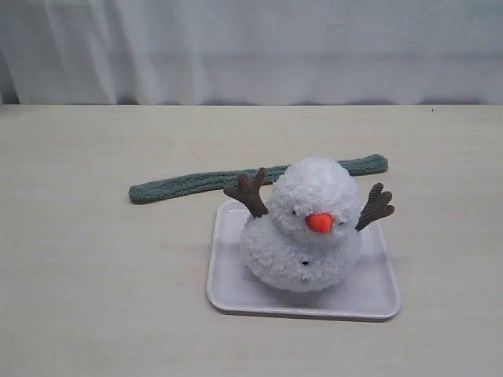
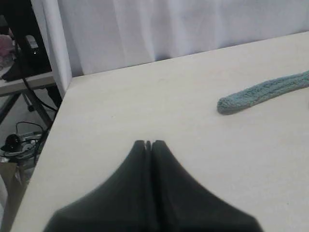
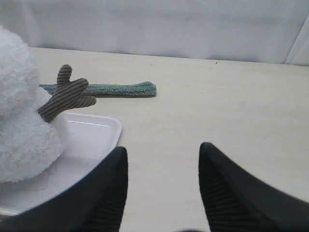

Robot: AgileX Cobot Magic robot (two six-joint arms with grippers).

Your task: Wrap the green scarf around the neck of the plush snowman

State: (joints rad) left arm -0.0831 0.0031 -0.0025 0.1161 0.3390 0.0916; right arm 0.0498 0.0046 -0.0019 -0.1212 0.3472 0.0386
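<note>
The left gripper (image 2: 148, 143) has its two dark fingers pressed flat together with nothing between them, poised over the pale wooden table (image 1: 94, 275). Ahead of it and off toward the middle of the table lies one rounded end of the green scarf (image 2: 260, 94), well apart from the fingertips, with only bare tabletop between. Out past the table's edge on that gripper's outer side are cables and a stand leg.

The right gripper (image 3: 163, 150) stands with its ribbed black fingers partly open and holds nothing. Just ahead of it, toward the middle, is the corner of a white tray (image 3: 96, 130), and on the tray sits the plush snowman (image 3: 19, 121), one brown corduroy arm (image 3: 65, 96) sticking out toward this gripper. Beyond that arm, farther from the gripper, the scarf's other end lies flat on the table. The scarf stretches behind the tray, partly hidden by the snowman's head. A white curtain (image 1: 251, 47) hangs behind the table.
</note>
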